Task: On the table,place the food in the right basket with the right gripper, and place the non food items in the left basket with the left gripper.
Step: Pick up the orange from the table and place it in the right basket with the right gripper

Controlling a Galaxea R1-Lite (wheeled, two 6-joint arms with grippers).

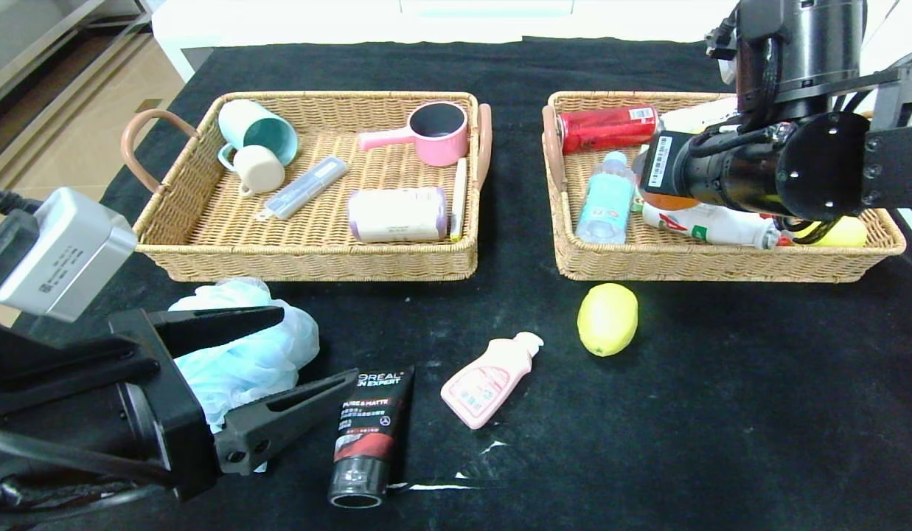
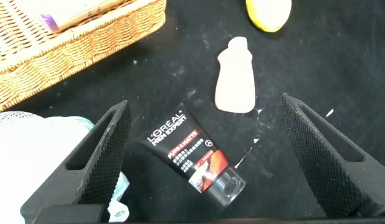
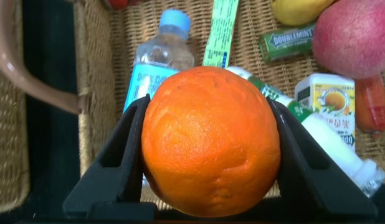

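My right gripper (image 3: 210,102) is shut on an orange (image 3: 211,140) and holds it above the right basket (image 1: 721,269); in the head view only a sliver of the orange (image 1: 666,200) shows under the arm. My left gripper (image 1: 315,345) hangs open over the front left of the table, nothing between its fingers. Below it lies a black face-wash tube (image 2: 192,158), with a pale blue bath sponge (image 1: 242,346) beside one finger. A pink bottle (image 1: 489,380) and a lemon (image 1: 607,318) lie on the black cloth. The left basket (image 1: 308,262) stands behind.
The left basket holds a teal cup (image 1: 260,129), a beige cup (image 1: 258,168), a pink pot (image 1: 435,133), a white roll (image 1: 397,214) and a grey case (image 1: 308,188). In the right basket lie a red can (image 1: 607,127), a water bottle (image 1: 607,203) and a white bottle (image 1: 714,225).
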